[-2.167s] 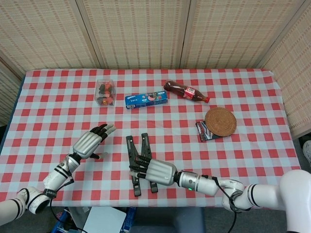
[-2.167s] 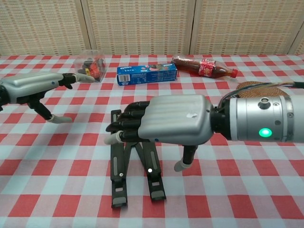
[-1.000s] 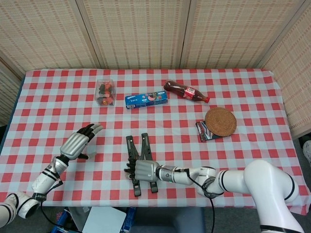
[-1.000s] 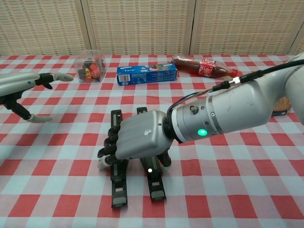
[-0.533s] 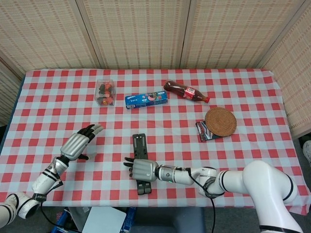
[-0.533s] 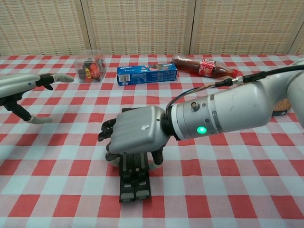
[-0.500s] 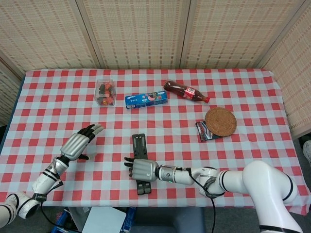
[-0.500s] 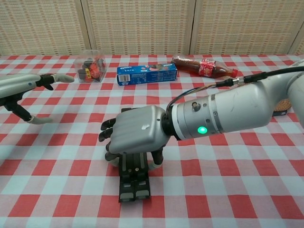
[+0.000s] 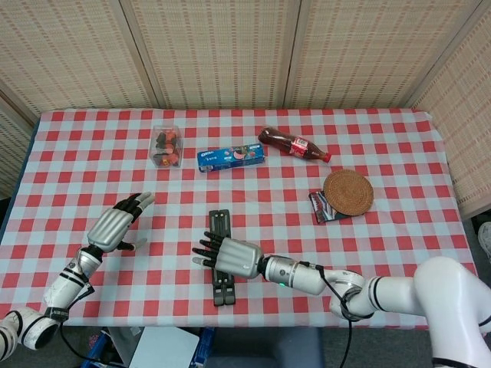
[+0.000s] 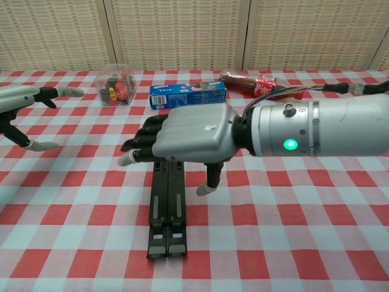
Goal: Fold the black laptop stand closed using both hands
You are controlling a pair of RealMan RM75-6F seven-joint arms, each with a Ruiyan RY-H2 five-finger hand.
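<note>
stand: the black metal folding laptop stand [image 9: 221, 257] lies flat on the red-and-white checked table [image 9: 399, 230], near my front edge. Its two bars sit tight side by side, so it looks folded shut to me.
my right robot hand: [image 10: 182, 141] hovers over the far half of the stand, fingers spread, holding nothing. Can't tell if the thumb tip touches the bar.
my left robot hand: [image 9: 113, 224] well off to the side, fingers apart, also empty.
risk 1: if I pull the right one away low, a fingertip could snag a bar and pop the stand open again.
risk 2: dragging it could slide the stand off the near edge.
risk 3: bars might spring apart if the hinge is loose, can't judge that from here.
</note>
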